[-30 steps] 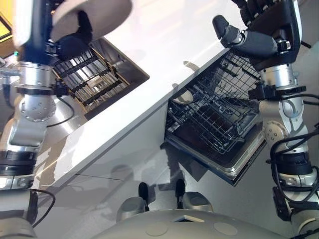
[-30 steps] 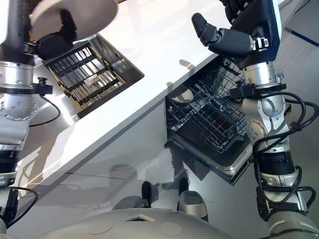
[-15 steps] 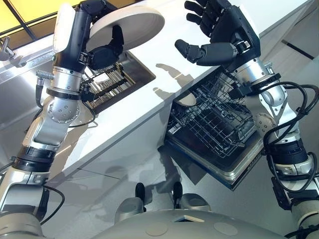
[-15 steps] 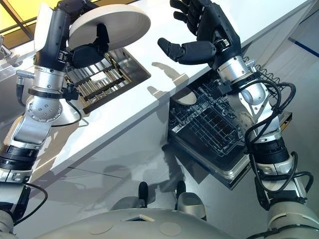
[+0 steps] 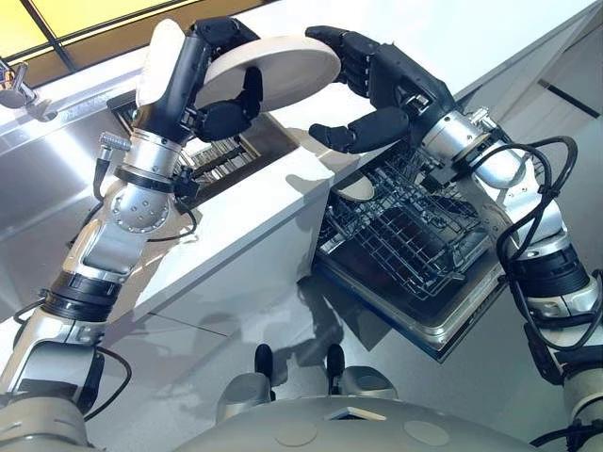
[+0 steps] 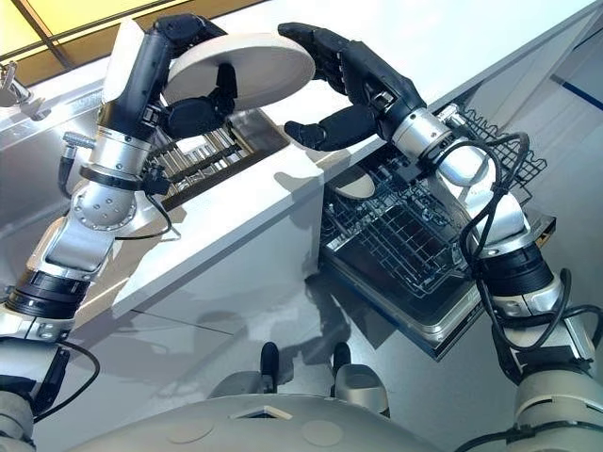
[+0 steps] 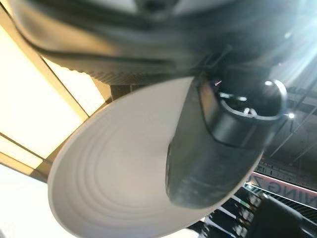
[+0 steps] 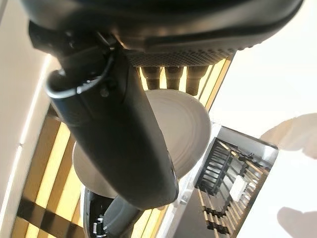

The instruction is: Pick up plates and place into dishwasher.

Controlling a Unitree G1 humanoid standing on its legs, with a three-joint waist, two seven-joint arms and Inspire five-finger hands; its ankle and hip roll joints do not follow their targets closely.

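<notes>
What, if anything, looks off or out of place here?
Nothing stands out. The left hand grips the white plate in the air above the counter, and the open right hand is at its opposite rim. The dishwasher rack is pulled out, one dish seated in it; no spills or damage visible.

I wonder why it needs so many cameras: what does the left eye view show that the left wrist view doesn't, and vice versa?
Left eye view: the open dishwasher's wire rack, the white counter, and the right hand, open at the plate's rim. Left wrist view: close up, rings on the plate's face beneath the thumb. Both: the plate, pinched by the left hand.
</notes>
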